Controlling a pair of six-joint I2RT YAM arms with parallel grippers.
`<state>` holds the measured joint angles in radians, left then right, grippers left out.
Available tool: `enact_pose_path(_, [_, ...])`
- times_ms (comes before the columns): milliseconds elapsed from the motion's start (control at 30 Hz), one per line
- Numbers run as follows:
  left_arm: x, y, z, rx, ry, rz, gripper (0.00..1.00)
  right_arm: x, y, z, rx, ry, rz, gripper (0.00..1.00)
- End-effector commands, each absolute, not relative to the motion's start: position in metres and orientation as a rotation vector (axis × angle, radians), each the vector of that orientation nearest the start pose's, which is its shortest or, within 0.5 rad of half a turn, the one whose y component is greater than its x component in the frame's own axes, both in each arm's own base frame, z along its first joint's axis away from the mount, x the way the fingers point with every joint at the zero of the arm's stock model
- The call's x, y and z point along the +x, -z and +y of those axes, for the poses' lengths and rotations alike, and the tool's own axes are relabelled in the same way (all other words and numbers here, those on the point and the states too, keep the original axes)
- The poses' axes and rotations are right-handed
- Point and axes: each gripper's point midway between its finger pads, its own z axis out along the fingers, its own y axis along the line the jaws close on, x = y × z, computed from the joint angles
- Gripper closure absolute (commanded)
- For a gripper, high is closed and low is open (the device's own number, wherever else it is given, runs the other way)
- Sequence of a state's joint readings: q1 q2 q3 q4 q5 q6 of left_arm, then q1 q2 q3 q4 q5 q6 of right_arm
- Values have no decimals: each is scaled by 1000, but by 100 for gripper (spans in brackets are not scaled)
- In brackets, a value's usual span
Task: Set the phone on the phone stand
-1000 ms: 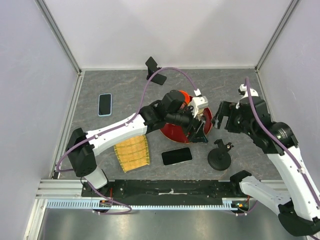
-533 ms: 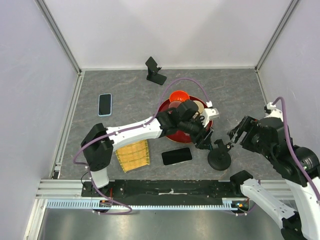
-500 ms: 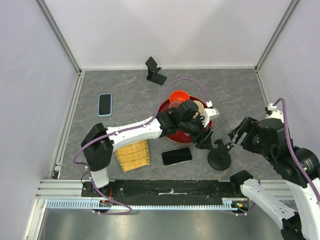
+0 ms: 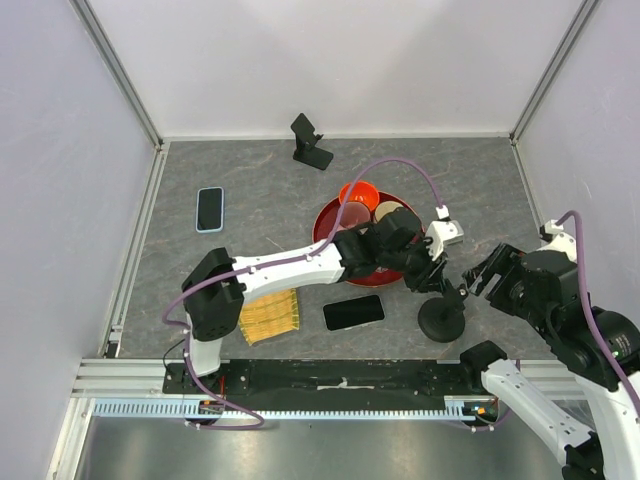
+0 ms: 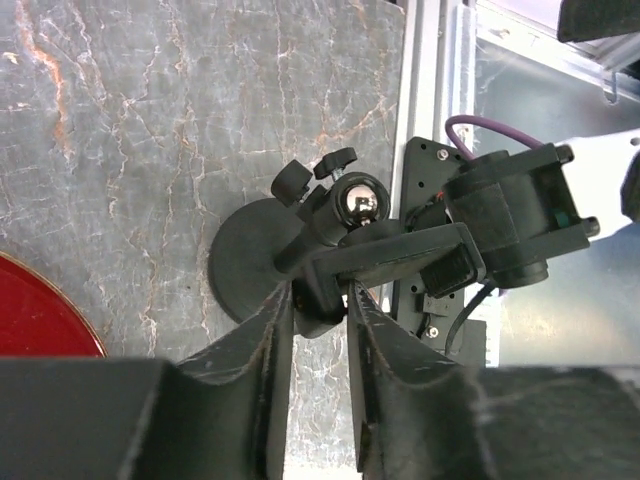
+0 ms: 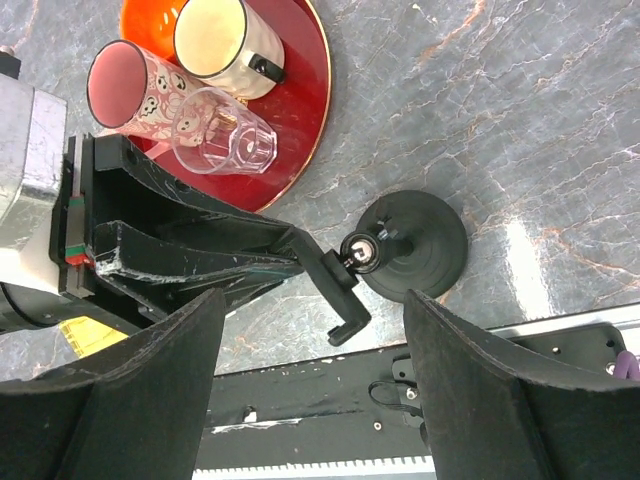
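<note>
Overhead, a grey marbled worktop (image 4: 250,180) was seen, closed in by plain white walls (image 4: 330,60). Two phones were counted, both lying flat: a black phone (image 4: 353,312) near the front edge, just left of a round-based phone stand (image 4: 441,318), and a blue-cased phone (image 4: 209,208) well apart at the left. A second, folding phone stand (image 4: 311,142) was set at the back. Three cups (image 6: 225,40) were standing on a glossy round red tray (image 6: 308,70). The left claw (image 5: 318,305) was closed narrowly on the bracket of the round-based phone stand, beneath its shiny ball (image 5: 358,203). The right claw (image 6: 312,340) was held wide apart, with nothing in it.
</note>
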<state>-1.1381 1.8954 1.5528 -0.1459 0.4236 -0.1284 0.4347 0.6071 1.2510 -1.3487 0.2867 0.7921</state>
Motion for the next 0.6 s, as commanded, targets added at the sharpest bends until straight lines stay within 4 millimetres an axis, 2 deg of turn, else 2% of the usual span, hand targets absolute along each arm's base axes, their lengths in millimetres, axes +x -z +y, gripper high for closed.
enact_pose_path(0, [170, -210, -540, 1301, 1097, 1686, 74, 133, -276, 32, 552, -312, 2168, 21])
enact_pose_path(33, [172, -211, -541, 1288, 1087, 1683, 89, 133, -274, 32, 554, -312, 2166, 21])
enact_pose_path(67, [179, -212, -540, 1256, 1056, 1687, 96, 134, -273, 31, 559, -306, 2161, 21])
enact_pose_path(100, [182, -215, -541, 1236, 1049, 1675, 98, 134, -272, 30, 563, -301, 2157, 21])
enact_pose_path(200, [197, -220, -539, 1163, 978, 1667, 98, 139, -270, 32, 589, -325, 2128, 23])
enact_pose_path(267, [214, -237, -540, 1060, 929, 1627, 98, 144, -268, 34, 600, -346, 2099, 25])
enact_pose_path(300, [220, -239, -539, 1030, 908, 1625, 98, 145, -268, 33, 610, -344, 2088, 27])
enact_pose_path(367, [230, -253, -538, 969, 879, 1586, 98, 150, -268, 29, 624, -326, 2048, 32])
enact_pose_path(433, [232, -264, -540, 951, 883, 1541, 98, 154, -269, 25, 625, -315, 2011, 35])
enact_pose_path(567, [246, -272, -544, 900, 845, 1495, 98, 162, -267, 25, 603, -321, 1952, 36])
